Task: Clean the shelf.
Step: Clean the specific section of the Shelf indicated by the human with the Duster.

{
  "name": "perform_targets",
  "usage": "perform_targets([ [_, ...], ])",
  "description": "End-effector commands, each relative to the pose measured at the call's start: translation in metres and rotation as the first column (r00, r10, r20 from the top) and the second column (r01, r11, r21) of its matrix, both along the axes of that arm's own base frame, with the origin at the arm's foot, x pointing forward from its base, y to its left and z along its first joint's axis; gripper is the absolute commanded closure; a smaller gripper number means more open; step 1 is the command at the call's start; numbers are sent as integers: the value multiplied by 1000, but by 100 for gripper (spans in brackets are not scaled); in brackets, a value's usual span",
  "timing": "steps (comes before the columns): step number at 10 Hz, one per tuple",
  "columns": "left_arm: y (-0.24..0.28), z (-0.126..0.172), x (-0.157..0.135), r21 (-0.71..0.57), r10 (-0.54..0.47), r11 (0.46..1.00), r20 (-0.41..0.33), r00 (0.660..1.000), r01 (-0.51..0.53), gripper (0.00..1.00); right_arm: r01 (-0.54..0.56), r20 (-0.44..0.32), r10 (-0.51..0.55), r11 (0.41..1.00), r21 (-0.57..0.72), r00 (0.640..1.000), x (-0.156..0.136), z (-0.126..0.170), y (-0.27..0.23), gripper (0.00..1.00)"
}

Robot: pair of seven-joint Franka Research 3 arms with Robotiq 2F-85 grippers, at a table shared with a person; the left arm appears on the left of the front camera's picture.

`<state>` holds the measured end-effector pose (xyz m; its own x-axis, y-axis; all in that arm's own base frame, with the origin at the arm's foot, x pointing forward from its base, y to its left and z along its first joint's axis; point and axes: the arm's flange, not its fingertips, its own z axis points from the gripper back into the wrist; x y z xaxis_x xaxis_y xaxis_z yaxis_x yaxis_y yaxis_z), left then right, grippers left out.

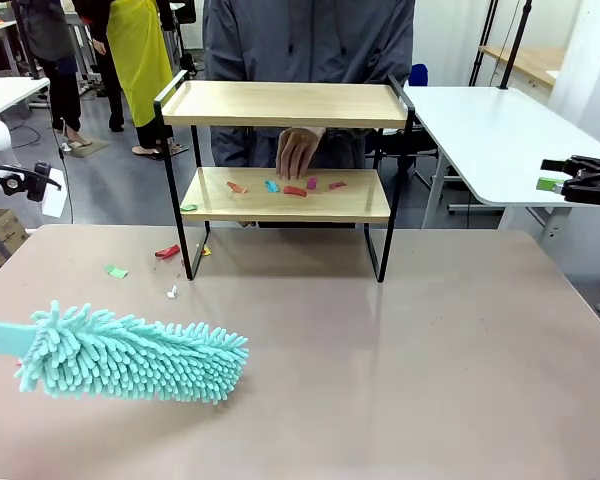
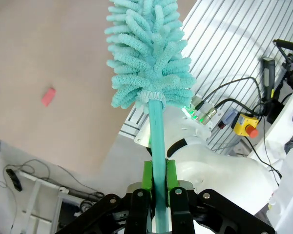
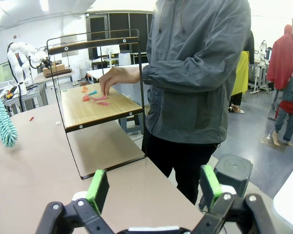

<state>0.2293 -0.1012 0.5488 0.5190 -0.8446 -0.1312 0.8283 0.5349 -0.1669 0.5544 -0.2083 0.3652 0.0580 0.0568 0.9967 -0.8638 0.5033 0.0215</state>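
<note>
Two hands to report to you: the left hand [image 2: 158,171] is closed on the handle of the turquoise duster [image 1: 130,352], well above the counter's height. The right hand [image 3: 154,184] is wide open and holds nothing. The shelf [image 1: 280,105] stands at the counter's far side, and the person's fingers [image 1: 298,160] reach to the coloured scraps [image 1: 295,190] on its lower board.

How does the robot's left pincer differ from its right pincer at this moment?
The left black pincer with green pads is shut, while the right black pincer with green pads stands wide open. The left one clamps the thin handle of the fluffy turquoise microfibre duster; the right one holds nothing. The right one faces the two-tier wooden shelf in a black metal frame; the left one does not. Both have the same black fingers and green pads.
</note>
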Motion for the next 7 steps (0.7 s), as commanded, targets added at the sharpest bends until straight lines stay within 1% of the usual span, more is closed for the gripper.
perform_targets([
  [1, -1, 2, -2, -2, 12, 1000, -3, 1000, -12, 87, 10, -12, -10, 1000, 2, 1000, 1, 6, 2, 0],
  [3, 0, 0, 0, 0, 0, 1000, 0, 1000, 0, 87, 10, -12, -10, 1000, 2, 1000, 1, 6, 2, 0],
  [4, -10, 7, 7, -92, 9, 996, 43, 999, -5, 87, 10, -12, -10, 1000, 2, 1000, 1, 6, 2, 0],
  [5, -23, 19, 15, -172, -6, 985, 93, 996, 22, 87, 10, -12, -10, 1000, 2, 1000, 1, 6, 2, 0],
  [6, -38, 29, 25, -184, 17, 983, 109, 994, 3, 87, 10, -12, -10, 1000, 2, 1000, 1, 6, 2, 0],
  [7, -55, 41, 36, -228, 75, 972, 115, 991, -47, 87, 10, -12, -10, 1000, 2, 1000, 1, 6, 2, 0],
])
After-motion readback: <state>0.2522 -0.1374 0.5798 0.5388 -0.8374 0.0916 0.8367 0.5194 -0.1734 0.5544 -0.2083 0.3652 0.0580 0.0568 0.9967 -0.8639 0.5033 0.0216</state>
